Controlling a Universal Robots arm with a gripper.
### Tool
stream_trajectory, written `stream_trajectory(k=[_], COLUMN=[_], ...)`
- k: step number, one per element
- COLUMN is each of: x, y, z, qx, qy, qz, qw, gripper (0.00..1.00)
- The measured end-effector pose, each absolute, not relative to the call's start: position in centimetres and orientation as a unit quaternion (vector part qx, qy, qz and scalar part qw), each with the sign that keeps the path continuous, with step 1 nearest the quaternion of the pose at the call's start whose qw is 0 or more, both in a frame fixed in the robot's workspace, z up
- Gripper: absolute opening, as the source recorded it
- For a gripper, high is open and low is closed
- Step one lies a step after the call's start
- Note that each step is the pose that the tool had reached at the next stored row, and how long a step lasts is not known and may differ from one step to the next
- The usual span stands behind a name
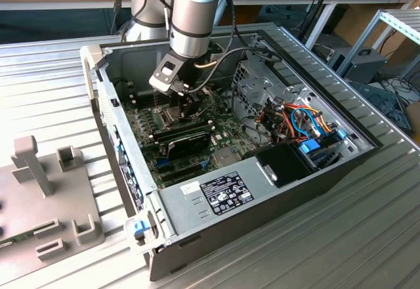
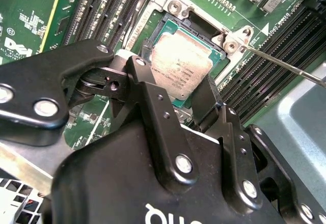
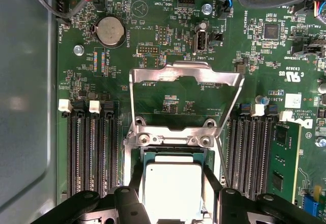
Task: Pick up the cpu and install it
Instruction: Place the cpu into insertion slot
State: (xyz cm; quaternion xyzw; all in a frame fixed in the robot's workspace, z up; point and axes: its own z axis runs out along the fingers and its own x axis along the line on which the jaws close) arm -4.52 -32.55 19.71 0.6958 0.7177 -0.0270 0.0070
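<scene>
The cpu (image 3: 173,188) lies between the fingers of the gripper (image 3: 173,172), which close narrowly on two opposite edges, directly over the socket (image 2: 170,24). We cannot tell whether it is fully seated. We judge pickup done and installation unfinished: the hinged socket frame (image 3: 186,70) stands open, unclamped, obstructing nothing. In the exterior view, the drive cage (image 1: 259,85) lies at three o'clock of the gripper.
</scene>
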Motion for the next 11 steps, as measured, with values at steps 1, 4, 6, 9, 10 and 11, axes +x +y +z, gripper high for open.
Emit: stream_trajectory(k=[1,4,6,9,10,11], x=[-4.52,-4.52,-4.51,-4.51,-4.51,-4.51], y=[-32.55,-32.55,-32.54,-32.55,-32.55,-32.54], z=[19.68,19.59,19.55,19.52,19.51,19.51], qx=[0.696,0.696,0.696,0.696,0.696,0.696], qy=[0.718,0.718,0.718,0.718,0.718,0.718], qz=[-0.027,-0.027,-0.027,-0.027,-0.027,-0.027], qw=[0.007,0.007,0.007,0.007,0.007,0.007], gripper=[0.55,0.55,0.55,0.55,0.55,0.55])
